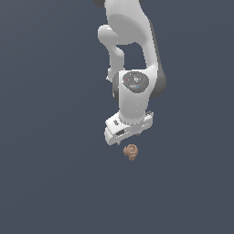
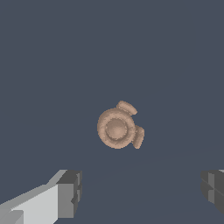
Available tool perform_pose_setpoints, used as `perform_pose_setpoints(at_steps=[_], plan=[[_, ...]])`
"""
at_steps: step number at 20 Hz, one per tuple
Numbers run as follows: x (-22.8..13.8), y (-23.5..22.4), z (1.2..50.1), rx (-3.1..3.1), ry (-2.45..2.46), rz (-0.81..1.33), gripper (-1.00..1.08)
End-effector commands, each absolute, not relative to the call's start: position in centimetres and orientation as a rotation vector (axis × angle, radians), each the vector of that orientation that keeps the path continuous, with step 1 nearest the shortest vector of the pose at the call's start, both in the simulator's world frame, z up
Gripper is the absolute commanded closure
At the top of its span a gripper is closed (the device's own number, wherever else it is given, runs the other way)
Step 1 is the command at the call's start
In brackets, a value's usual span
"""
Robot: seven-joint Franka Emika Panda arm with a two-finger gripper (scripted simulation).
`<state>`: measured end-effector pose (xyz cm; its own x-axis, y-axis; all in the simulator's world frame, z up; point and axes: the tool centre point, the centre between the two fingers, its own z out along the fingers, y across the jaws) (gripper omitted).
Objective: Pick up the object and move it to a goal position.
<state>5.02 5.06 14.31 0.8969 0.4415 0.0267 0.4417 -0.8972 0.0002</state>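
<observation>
The object (image 1: pixel 131 151) is a tiny tan-brown lump with a curled, ring-like body and two small lobes, lying on the dark grey-blue floor. In the exterior view it sits just below the white hand of the arm, slightly toward the exterior view's right. The wrist view shows the object (image 2: pixel 118 127) from above, well apart from both dark finger pads (image 2: pixel 70 192). My gripper (image 2: pixel 142 192) is open, its jaws spread wide with nothing between them. In the exterior view the fingers are hidden under the hand (image 1: pixel 128 128).
The white arm (image 1: pixel 130 50) rises from the hand toward the top of the exterior view. A flat dark grey-blue surface (image 1: pixel 50 173) fills everything around the object.
</observation>
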Motion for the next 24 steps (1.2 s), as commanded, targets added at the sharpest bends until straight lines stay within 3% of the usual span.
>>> perform_pose_setpoints(at_steps=[1,12,24], plan=[[5.5,5.6,13.2,-3.025,-0.837,-0.031,-0.92],[6.8,6.9,10.0,-2.912,-1.179,-0.004,-0.92],[6.9,7.2,8.8,-2.89,-1.231,0.0,-0.92]])
